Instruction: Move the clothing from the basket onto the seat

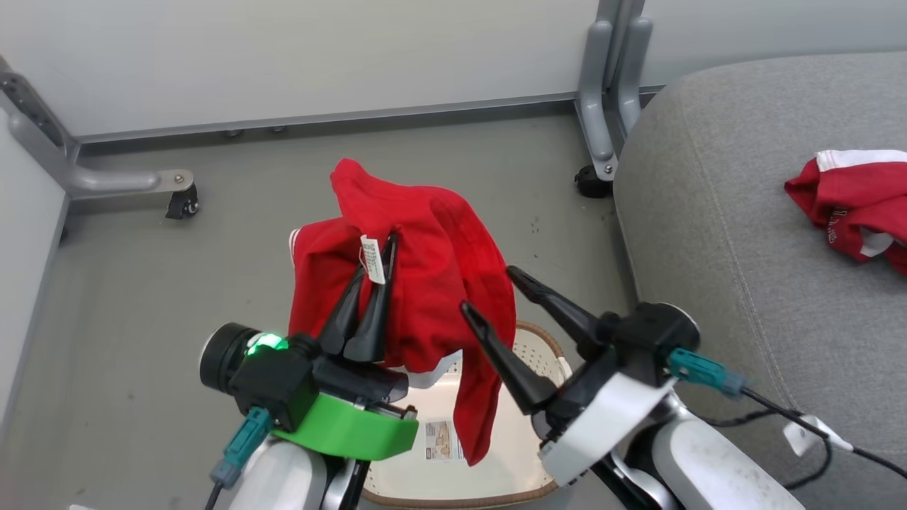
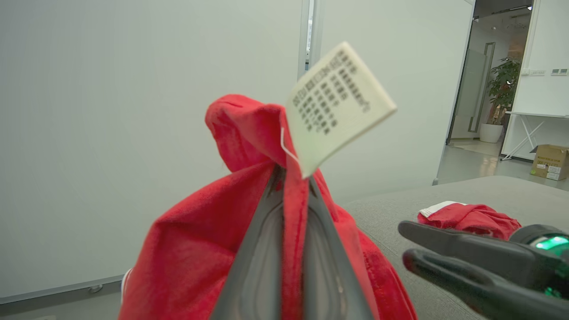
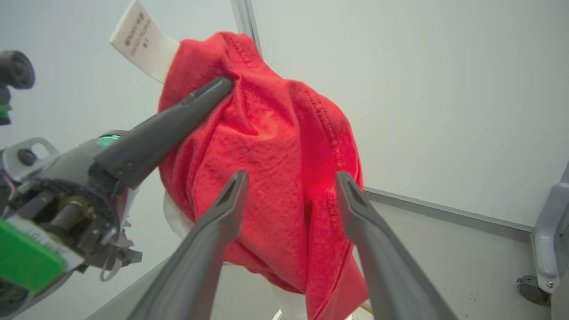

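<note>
Above basket (image 1: 540, 348), red garment (image 1: 439, 283) clamped in left gripper (image 1: 376, 256) jaws; right gripper (image 1: 487, 287) jaws wide apart, empty, beside it.

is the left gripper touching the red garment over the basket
Touching. The left wrist view shows the red garment pinched between the two fingers of the left gripper, just below the white tag.

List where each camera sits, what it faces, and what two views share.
Head view: on the head, facing down at the cream-white perforated plastic basket and light-grey fabric seat; left gripper and right gripper show.
Left wrist view: on that wrist, facing along its gripper, shut on the soft red fabric garment.
Right wrist view: on that wrist, facing that garment between open fingers; left gripper shows too.
Shared: head and left wrist views show another red garment on the seat.
</note>
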